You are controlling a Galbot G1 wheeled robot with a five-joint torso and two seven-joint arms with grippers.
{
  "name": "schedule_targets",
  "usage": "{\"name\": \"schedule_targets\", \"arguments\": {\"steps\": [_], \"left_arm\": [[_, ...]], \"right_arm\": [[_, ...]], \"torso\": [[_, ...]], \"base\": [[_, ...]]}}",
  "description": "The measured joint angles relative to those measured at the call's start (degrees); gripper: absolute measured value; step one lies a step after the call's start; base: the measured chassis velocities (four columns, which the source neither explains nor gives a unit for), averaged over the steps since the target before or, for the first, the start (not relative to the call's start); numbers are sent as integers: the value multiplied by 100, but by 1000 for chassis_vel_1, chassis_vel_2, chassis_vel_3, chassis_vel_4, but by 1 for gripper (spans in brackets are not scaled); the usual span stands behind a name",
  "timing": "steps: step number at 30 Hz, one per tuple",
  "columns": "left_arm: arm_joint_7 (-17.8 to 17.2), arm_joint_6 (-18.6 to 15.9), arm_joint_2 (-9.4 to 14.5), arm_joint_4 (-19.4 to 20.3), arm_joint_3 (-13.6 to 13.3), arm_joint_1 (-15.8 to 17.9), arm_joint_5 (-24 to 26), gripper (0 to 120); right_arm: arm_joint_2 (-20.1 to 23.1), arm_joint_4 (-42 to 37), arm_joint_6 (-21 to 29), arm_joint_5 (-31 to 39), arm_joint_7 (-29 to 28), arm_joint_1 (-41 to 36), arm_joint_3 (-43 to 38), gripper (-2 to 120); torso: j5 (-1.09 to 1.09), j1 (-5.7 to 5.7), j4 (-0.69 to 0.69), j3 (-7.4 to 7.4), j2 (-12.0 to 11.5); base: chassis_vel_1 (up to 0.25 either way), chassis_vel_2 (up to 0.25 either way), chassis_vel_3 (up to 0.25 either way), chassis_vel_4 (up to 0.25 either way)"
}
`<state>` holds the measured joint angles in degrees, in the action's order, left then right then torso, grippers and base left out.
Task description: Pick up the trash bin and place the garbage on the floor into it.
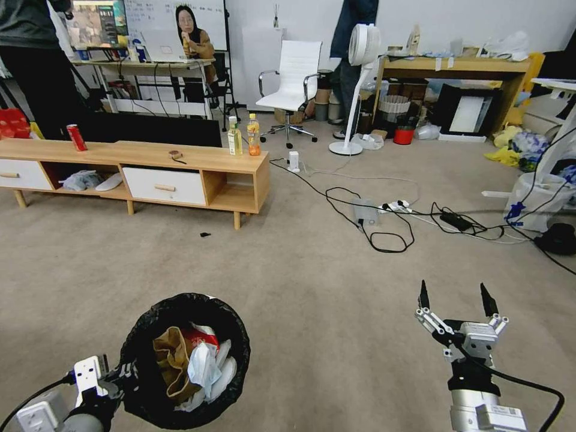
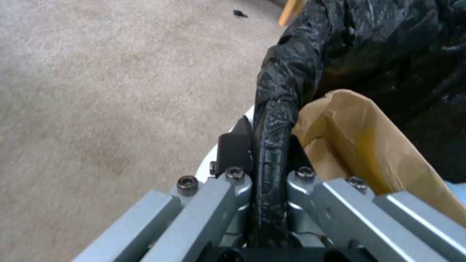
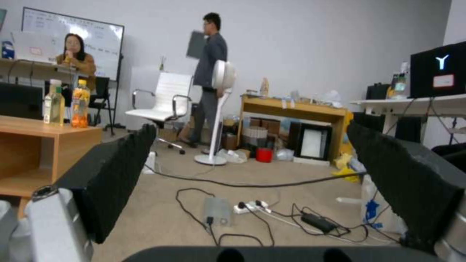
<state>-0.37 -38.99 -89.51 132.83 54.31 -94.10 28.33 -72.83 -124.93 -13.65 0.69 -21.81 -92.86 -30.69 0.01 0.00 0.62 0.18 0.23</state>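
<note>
At the lower left of the head view, the left gripper (image 1: pixel 123 375) is pinched onto the near rim of the trash bin (image 1: pixel 231 327). The left wrist view confirms this: one finger sits outside and one inside the bag-wrapped rim (image 2: pixel 272 145). The bin hangs over the carpet, low in the frame.

Inside lie the crumpled brown paper bag (image 1: pixel 170 360), white tissues (image 1: pixel 204 369) and a red snack packet (image 1: pixel 204 337). This load looks light and soft, so the bin should carry easily. However, the crinkled black liner is slick, and a single-edge grip could let the bin tilt or slip. The hard rim beneath the plastic is the right place to hold.

At the lower right, the right gripper (image 1: pixel 459 300) hovers above bare carpet with its fingers spread wide, holding nothing.

Further up, a small dark scrap (image 1: pixel 205 234) lies on the carpet in front of the low wooden cabinet (image 1: pixel 237 198). I cannot tell what it is. On the cabinet stand two drink bottles (image 1: pixel 243 137) and an upright red can (image 1: pixel 76 137). Cables and a power strip (image 1: pixel 396 207) trail across the middle right.
</note>
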Motion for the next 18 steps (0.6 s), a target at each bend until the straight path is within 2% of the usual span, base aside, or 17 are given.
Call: {"name": "schedule_targets", "arguments": {"steps": [12, 18], "left_arm": [[0, 0, -11, 11, -6, -5, -5, 3], [0, 0, -16, 12, -12, -2, -11, 3]], "right_arm": [[22, 1, -45, -1, -2, 0, 1, 100], [32, 8, -63, -19, 25, 5, 16, 100]], "torso": [[-2, 0, 0, 0, 0], [-2, 0, 0, 1, -1]], "base": [[-158, 157, 155, -164], [-57, 64, 64, -54]]}}
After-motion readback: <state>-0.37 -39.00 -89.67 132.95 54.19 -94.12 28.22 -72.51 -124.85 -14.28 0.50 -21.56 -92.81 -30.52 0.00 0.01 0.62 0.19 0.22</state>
